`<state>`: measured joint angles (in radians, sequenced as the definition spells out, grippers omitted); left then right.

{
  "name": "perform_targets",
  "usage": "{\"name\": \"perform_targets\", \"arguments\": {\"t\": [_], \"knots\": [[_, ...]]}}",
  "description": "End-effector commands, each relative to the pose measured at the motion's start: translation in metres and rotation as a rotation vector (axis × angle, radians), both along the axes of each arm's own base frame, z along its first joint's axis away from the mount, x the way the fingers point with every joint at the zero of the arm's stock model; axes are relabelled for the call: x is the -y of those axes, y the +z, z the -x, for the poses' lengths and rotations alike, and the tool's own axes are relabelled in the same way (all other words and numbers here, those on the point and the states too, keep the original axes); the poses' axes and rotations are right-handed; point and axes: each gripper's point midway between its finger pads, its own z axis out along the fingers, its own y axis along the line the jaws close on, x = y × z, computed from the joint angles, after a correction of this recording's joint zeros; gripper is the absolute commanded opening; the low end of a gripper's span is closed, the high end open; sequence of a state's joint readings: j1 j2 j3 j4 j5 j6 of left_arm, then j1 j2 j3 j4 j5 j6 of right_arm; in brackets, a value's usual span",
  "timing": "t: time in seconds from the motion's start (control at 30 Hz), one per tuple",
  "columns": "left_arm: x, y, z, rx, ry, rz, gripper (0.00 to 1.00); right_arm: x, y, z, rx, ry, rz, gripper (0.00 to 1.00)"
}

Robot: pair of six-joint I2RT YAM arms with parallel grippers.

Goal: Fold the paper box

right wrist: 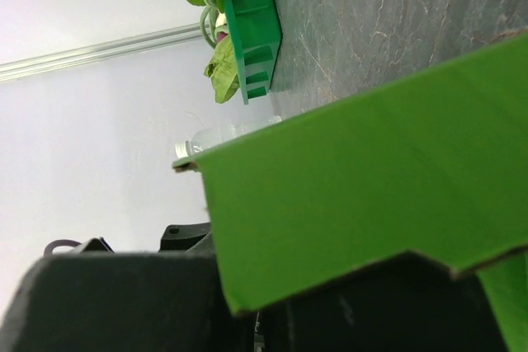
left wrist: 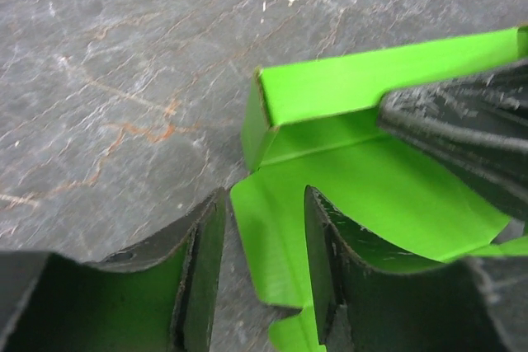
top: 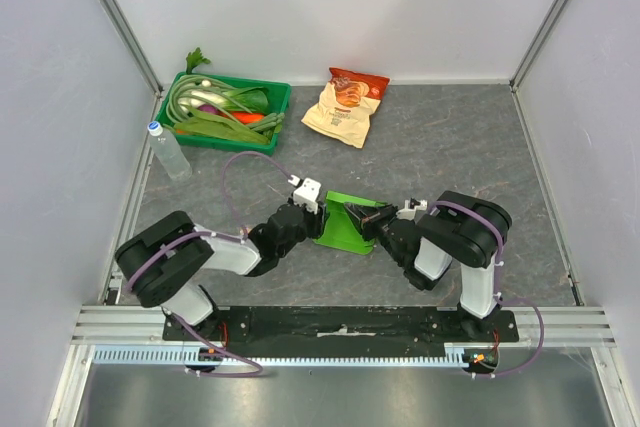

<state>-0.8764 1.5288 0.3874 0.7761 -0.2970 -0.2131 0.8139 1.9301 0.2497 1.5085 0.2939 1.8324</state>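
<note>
The lime-green thin cardboard box point(top: 340, 229) is pinched by the right gripper point(top: 372, 217); its flap point(left wrist: 268, 261), seen wrist-side only, is straddled by the half-open left gripper point(left wrist: 266, 204).

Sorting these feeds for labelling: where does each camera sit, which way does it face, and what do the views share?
Top external: above and behind the bases, facing down at the table; both arms show whole, left gripper and right gripper at the paper box.
Left wrist: on the left arm, looking past its own fingers down onto the paper box.
Right wrist: on the right arm, rolled sideways, looking across the paper box toward the vegetable tray; own finger below.
Shared: all see the paper box; left wrist also shows the right gripper.
</note>
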Motion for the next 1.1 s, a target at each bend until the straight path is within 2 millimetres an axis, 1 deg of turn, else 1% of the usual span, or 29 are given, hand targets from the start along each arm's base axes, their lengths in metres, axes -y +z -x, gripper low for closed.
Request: {"name": "perform_targets", "arguments": {"t": [0.0,0.03,0.1,0.13,0.17,0.23,0.37,0.4,0.43,0.5,0.53,0.6,0.63,0.67,0.7,0.73,0.77,0.8,0.9,0.93,0.97,1.0,1.03,1.07], "knots": [[0.024,0.025,-0.022,0.082,-0.006,0.057,0.48,0.003,-0.001,0.004,0.037,0.012,0.009,0.00],[0.025,0.028,-0.025,0.091,0.000,0.065,0.46,0.003,-0.002,0.004,0.034,0.013,0.012,0.00],[0.023,0.028,-0.029,0.104,0.019,0.056,0.45,0.002,-0.003,0.004,0.031,0.016,0.014,0.00],[0.023,0.030,-0.033,0.109,0.037,0.054,0.41,0.001,-0.002,0.004,0.033,0.018,0.014,0.00],[0.021,0.024,-0.036,0.107,0.050,0.028,0.39,0.001,-0.002,0.004,0.034,0.018,0.013,0.00],[0.024,0.025,-0.040,0.112,0.053,0.020,0.36,0.001,-0.002,0.003,0.033,0.016,0.012,0.00],[0.022,0.022,-0.047,0.119,0.081,-0.005,0.32,-0.002,0.000,0.002,0.037,0.022,0.007,0.00],[0.022,0.016,-0.048,0.112,0.082,-0.023,0.30,-0.003,-0.001,0.002,0.036,0.025,0.007,0.00],[0.025,0.018,-0.051,0.118,0.082,-0.030,0.26,-0.003,-0.001,0.002,0.032,0.026,0.007,0.00],[0.019,0.012,-0.056,0.112,0.124,-0.065,0.19,-0.003,-0.001,0.001,0.031,0.025,0.008,0.00],[0.017,0.009,-0.059,0.113,0.138,-0.088,0.14,-0.003,-0.001,0.001,0.026,0.021,0.008,0.00],[0.008,0.004,-0.063,0.117,0.187,-0.129,0.09,-0.001,-0.001,0.001,0.024,0.017,0.013,0.00],[0.005,-0.002,-0.065,0.112,0.209,-0.160,0.02,-0.001,0.000,0.001,0.022,0.016,0.017,0.00],[-0.008,-0.002,-0.067,0.129,0.298,-0.210,0.02,-0.002,0.001,0.000,0.022,0.014,0.018,0.00],[-0.015,-0.009,-0.066,0.127,0.340,-0.262,0.02,-0.002,0.002,0.000,0.019,0.014,0.019,0.00],[-0.017,-0.008,-0.069,0.139,0.367,-0.284,0.02,-0.002,0.002,0.001,0.016,0.013,0.028,0.00],[-0.021,-0.016,-0.068,0.138,0.395,-0.311,0.02,-0.003,0.002,0.000,0.017,0.007,0.029,0.00],[-0.021,-0.019,-0.068,0.134,0.395,-0.306,0.02,-0.004,0.003,0.000,0.017,0.007,0.032,0.00],[-0.012,-0.019,-0.064,0.121,0.358,-0.235,0.02,-0.004,0.005,0.000,0.022,0.006,0.027,0.00],[-0.006,-0.015,-0.062,0.131,0.321,-0.199,0.02,-0.004,0.005,0.000,0.025,0.006,0.026,0.00],[0.006,-0.010,-0.058,0.145,0.257,-0.145,0.02,-0.003,0.006,0.000,0.036,0.004,0.027,0.00],[0.008,-0.008,-0.052,0.150,0.223,-0.117,0.02,-0.002,0.012,-0.001,0.076,0.010,0.033,0.00],[0.013,-0.002,-0.052,0.166,0.195,-0.090,0.02,-0.001,0.015,0.000,0.092,0.015,0.041,0.00],[0.020,0.001,-0.049,0.169,0.155,-0.070,0.02,0.003,0.013,0.003,0.093,0.020,0.057,0.00]]}}
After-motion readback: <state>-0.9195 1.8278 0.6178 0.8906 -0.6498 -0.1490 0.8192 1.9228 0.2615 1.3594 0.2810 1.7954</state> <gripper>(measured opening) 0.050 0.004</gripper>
